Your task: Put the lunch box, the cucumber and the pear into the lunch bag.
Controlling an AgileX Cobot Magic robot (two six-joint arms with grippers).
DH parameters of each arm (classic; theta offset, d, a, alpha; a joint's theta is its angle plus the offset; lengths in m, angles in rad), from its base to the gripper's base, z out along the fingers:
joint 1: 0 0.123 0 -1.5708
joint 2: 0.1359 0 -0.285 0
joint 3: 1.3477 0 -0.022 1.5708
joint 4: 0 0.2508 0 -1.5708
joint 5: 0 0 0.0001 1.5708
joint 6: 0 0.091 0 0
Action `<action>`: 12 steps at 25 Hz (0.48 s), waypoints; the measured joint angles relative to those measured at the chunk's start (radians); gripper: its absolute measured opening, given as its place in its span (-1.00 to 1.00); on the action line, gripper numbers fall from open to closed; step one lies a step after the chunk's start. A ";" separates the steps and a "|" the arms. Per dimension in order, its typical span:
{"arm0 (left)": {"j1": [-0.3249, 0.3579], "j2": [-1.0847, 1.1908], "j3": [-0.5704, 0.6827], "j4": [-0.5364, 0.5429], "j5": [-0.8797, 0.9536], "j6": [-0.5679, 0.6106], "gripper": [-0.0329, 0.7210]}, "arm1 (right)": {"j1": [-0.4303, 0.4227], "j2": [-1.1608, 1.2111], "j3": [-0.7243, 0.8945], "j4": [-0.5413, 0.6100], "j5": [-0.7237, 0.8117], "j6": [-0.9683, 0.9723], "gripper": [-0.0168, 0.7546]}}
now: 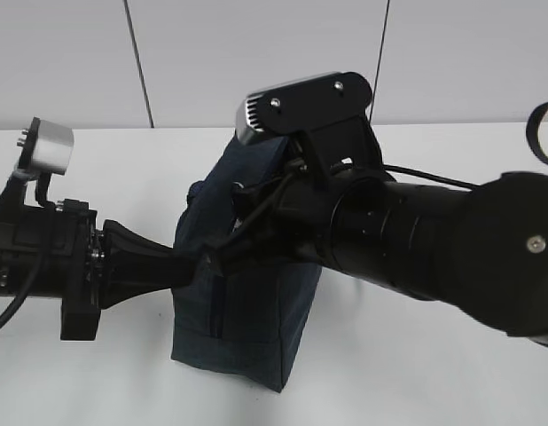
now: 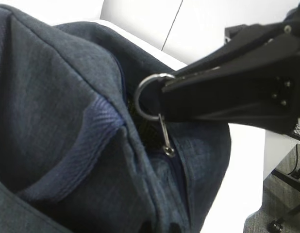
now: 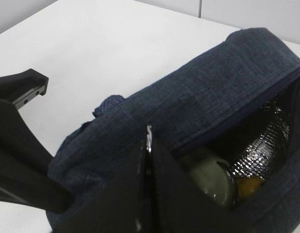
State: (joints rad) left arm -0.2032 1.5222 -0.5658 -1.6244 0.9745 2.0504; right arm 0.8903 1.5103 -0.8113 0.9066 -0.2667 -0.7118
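The navy lunch bag [image 1: 247,328] stands mid-table, its top sagging. My left gripper [image 1: 203,263] comes in from the left and is shut on the fabric of its near side. My right gripper [image 3: 149,145] is shut on the zipper's metal ring pull [image 2: 145,97] at the top of the bag. Through the open mouth I see silvery lining [image 3: 269,138], the lunch box's pale green lid [image 3: 213,177] and a patch of the yellow pear [image 3: 249,187] beside it. The cucumber is hidden.
The white table [image 1: 416,373] spreads around the bag, with a pale wall behind it. My right arm [image 1: 434,240] and its camera cover the bag's right side. The table edge and the floor [image 2: 286,194] show in the left wrist view.
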 joint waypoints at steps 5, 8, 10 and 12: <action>0.000 0.000 -0.002 -0.012 0.007 0.000 -0.94 | -0.028 0.009 -0.070 0.004 0.032 -0.042 -0.94; 0.000 0.000 -0.004 -0.013 0.008 -0.001 -0.94 | -0.061 0.045 -0.116 0.005 0.077 -0.047 -0.94; 0.001 0.000 -0.005 -0.011 0.008 -0.006 -0.94 | -0.074 0.070 -0.139 0.006 0.098 -0.048 -0.94; 0.001 0.000 -0.008 -0.006 0.005 -0.013 -0.94 | -0.085 0.081 -0.152 0.006 0.106 -0.048 -0.94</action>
State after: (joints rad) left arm -0.2023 1.5222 -0.5736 -1.6305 0.9799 2.0378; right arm 0.8051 1.5918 -0.9631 0.9125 -0.1609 -0.7602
